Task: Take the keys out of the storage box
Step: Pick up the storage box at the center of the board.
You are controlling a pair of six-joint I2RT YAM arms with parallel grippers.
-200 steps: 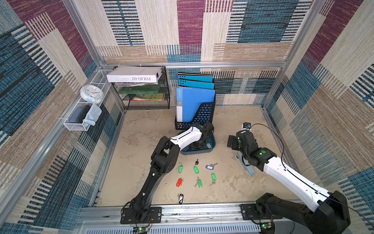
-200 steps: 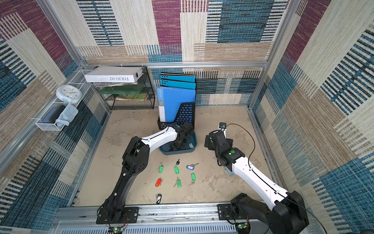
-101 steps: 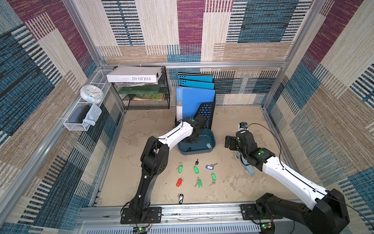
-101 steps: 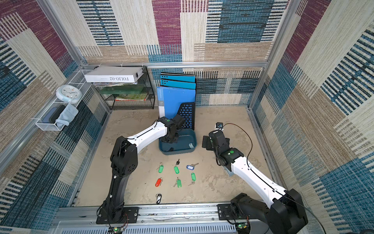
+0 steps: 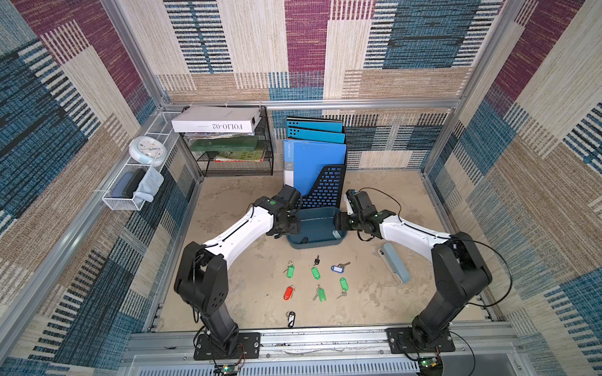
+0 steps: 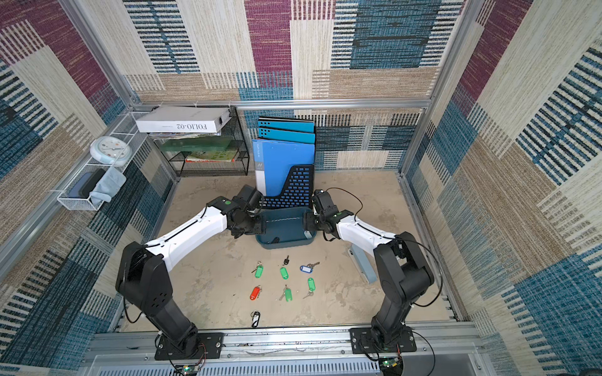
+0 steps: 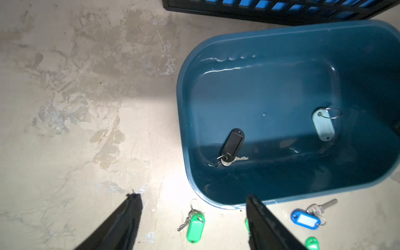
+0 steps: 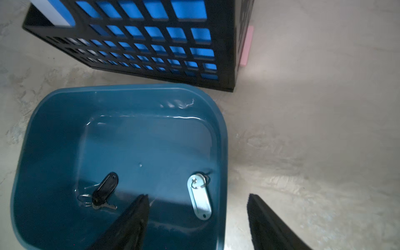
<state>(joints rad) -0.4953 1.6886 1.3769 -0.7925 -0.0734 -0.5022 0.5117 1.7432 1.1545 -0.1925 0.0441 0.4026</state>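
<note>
The right gripper [image 8: 197, 195], jaws wide and empty, should straddle the right rim of the dark teal plastic storage box [image 8: 129, 87]; the left gripper [image 7: 191, 195] is likewise wide and empty.

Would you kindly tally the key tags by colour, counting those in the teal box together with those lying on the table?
Green tags: 4
Red tag: 1
Blue tag: 1
Black tags: 2
Pale blue tag: 1
Total: 9
</note>
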